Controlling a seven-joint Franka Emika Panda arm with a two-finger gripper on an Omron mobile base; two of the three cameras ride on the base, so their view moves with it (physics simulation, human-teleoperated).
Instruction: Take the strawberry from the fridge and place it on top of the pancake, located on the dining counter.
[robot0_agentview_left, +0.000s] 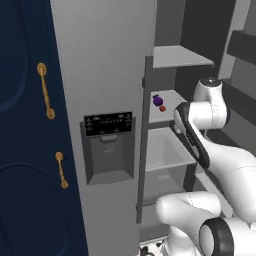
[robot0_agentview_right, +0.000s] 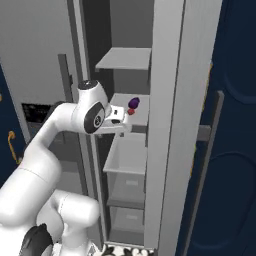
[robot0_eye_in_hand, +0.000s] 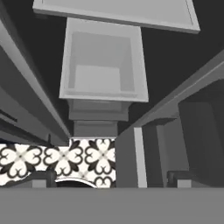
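The tall grey two-door fridge (robot0_agentview_left: 100, 75) is standing with its right compartment open beside the navy cabinets with gold handles (robot0_agentview_left: 25, 125). On the left its black-panelled dispenser recess (robot0_agentview_left: 109, 145) is facing the base. To the right of that, the pale grey middle shelf (robot0_agentview_left: 167, 97) is carrying two small things around the middle of its depth: a purple round item (robot0_agentview_left: 158, 100) and, just beside and slightly in front of it, the tiny red-orange strawberry (robot0_agentview_left: 163, 108).

In the right base view the strawberry (robot0_agentview_right: 131, 112) is lying just to the right of the arm's white hand, at about the same height and around the middle of the shelf's depth. The pincer (robot0_eye_in_hand: 109, 178) is pointing downward, its camera looking over a pale grey open drawer bin (robot0_eye_in_hand: 103, 65) toward the patterned black-and-white floor tile (robot0_eye_in_hand: 57, 159), and its dark fingertips (robot0_eye_in_hand: 37, 179) are standing wide apart with nothing between them.

So the fruit is probably lying beside and slightly above the fingertips rather than ahead of them; the hand likely needs to tip up toward the shelf before reaching in. The strawberry is too round to show a long axis.
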